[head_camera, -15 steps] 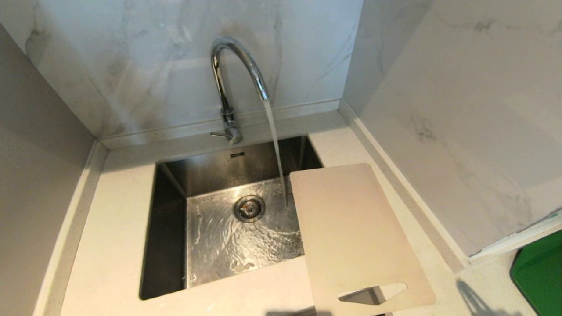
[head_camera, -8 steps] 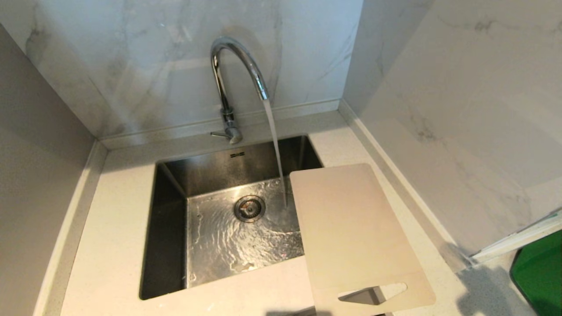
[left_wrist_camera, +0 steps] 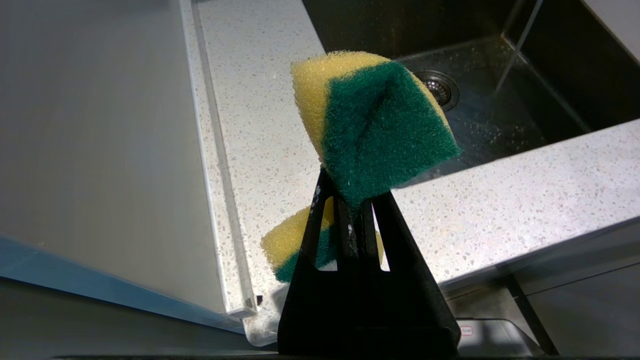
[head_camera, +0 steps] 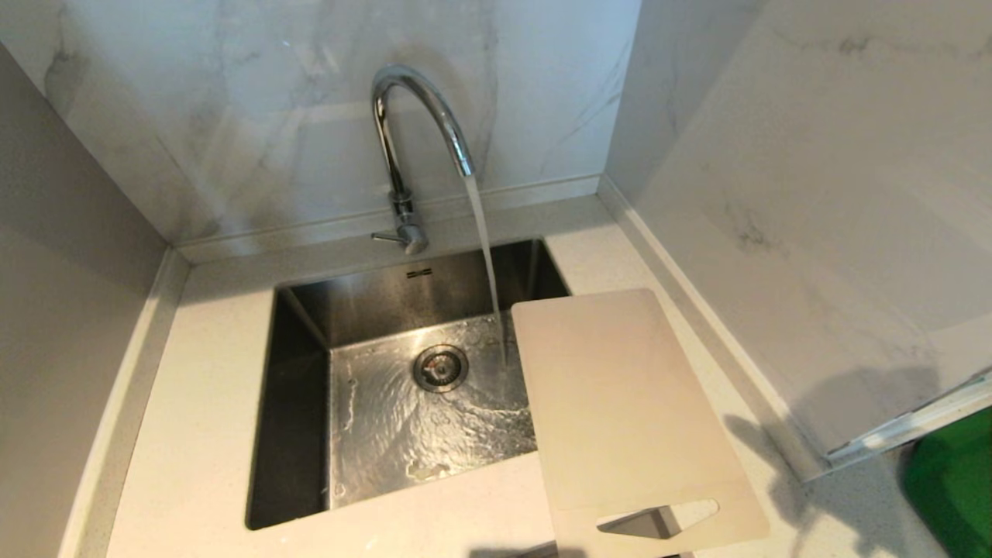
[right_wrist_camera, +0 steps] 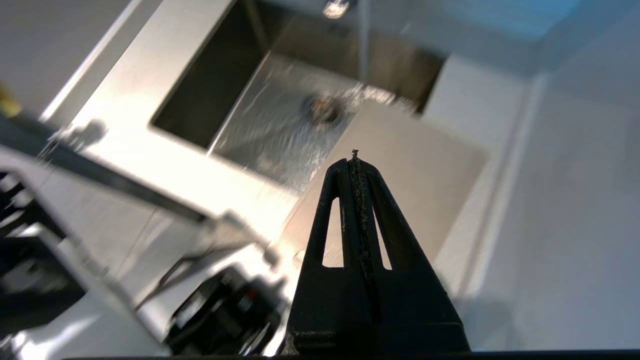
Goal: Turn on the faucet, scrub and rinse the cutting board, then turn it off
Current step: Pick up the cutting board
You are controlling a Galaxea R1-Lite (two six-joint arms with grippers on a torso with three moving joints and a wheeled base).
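Off-white plastic, thin and flat with rounded corners, the cutting board [head_camera: 628,403] lies on the counter [head_camera: 194,434] at the right side of the sink [head_camera: 302,403], its far left part overhanging the basin and its slotted handle cut-out at the near end over the counter's front edge. I see the chrome faucet [head_camera: 411,116] arching high behind the sink, its thin lever sticking out to the left at the base, and a stream of water [head_camera: 484,248] falls from the spout into the basin just beside the board's far left corner, rippling around the drain [head_camera: 440,367]. My left gripper [left_wrist_camera: 350,200] is held well above the counter near its front edge, jaws clamped on a yellow and green sponge [left_wrist_camera: 372,125]. My right gripper [right_wrist_camera: 355,167] hangs above the board, jaws pressed together and empty. At the far right a green tray [head_camera: 953,480] shows.
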